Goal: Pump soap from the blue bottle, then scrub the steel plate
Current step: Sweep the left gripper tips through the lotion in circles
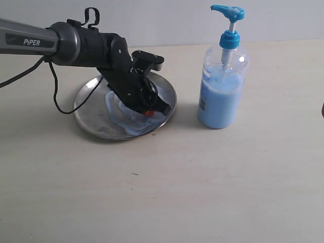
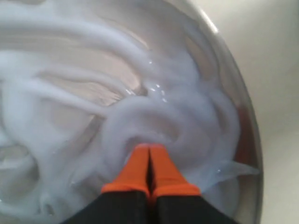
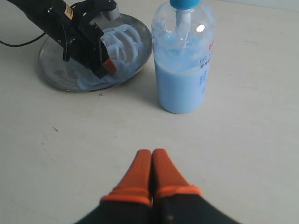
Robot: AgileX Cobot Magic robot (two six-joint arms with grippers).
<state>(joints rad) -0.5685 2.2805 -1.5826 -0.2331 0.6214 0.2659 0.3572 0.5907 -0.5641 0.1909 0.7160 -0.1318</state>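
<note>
— Where's the blue bottle (image 1: 223,76), and how does it stand?

— Upright on the surface (image 1: 202,192), long axis straight up. It's a clear plastic cylinder, a bit over half full of milky pale blue liquid. In the exterior view its bright blue pump head (image 1: 228,11) has the spout turned towards the plate's side.

— And the steel plate (image 1: 90,109)?

— It lies flat, near the bottle but not touching it, on the bottle's left in the exterior view. It's round, shallow and shiny grey, with a raised rim. The soap (image 1: 132,125) is smeared across it in creamy whitish-blue swirls, thickest on the half nearer the bottle. The far edge shows bare metal.

— What's the left gripper (image 2: 149,161) up to?

— It slants down onto the plate. Its jaws are clenched, with the orange fingertips (image 2: 135,170) pressed flat against each other and nothing between them. The tips are pushed into a thick ridge of soap close to the rim.

— And the right gripper (image 3: 152,163)?

— Its jaws are clenched too and empty, the orange tips touching. It hangs over bare surface, pointing towards the bottle and well clear of both bottle and plate.
</note>
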